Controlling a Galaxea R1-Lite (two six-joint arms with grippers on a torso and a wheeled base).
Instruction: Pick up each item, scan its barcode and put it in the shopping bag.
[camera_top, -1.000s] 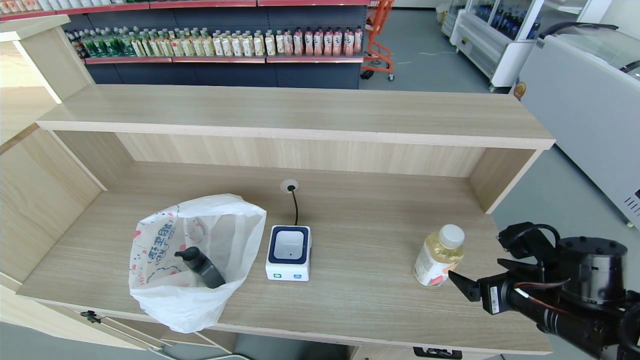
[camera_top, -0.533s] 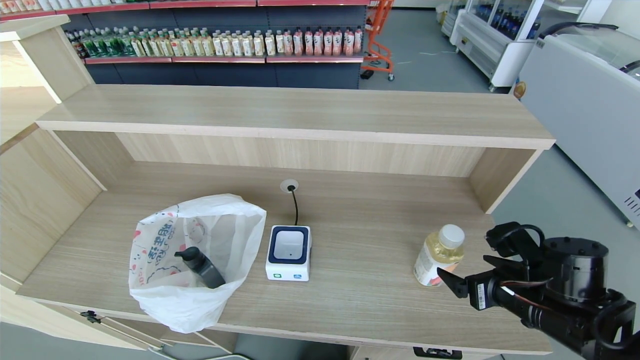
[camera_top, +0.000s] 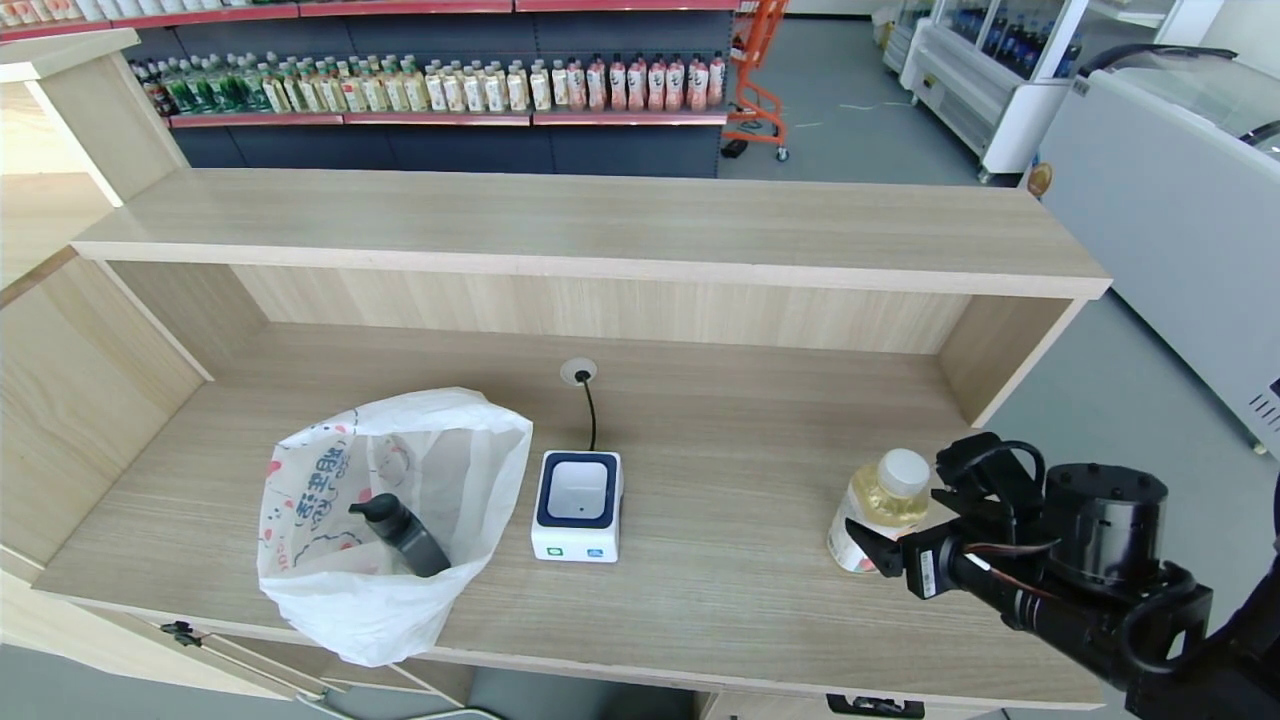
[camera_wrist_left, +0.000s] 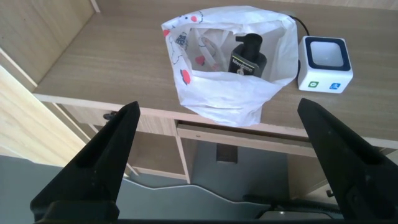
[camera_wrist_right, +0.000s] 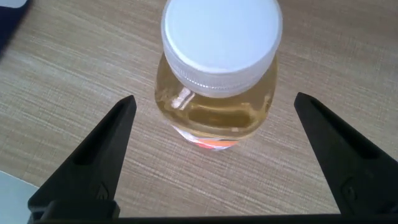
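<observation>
Small clear bottle (camera_top: 880, 505) of pale yellow liquid, white screw cap, white label with an orange-red patch, upright at the right of the surface (camera_top: 720, 480), right jaws spread wide either side of it, not touching, left jaws open beyond the near edge, black pump bottle (camera_top: 405, 535) in the white shopping bag (camera_top: 320, 590).

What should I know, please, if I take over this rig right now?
Left gripper: open, empty, back from the counter's front edge.
Right gripper: open, straddling the bottle, not closed on it.
Bottle: upright on the counter, right of the scanner.
Done: pump bottle is in the bag.
Left: grasp the bottle, scan it, bag it.
</observation>
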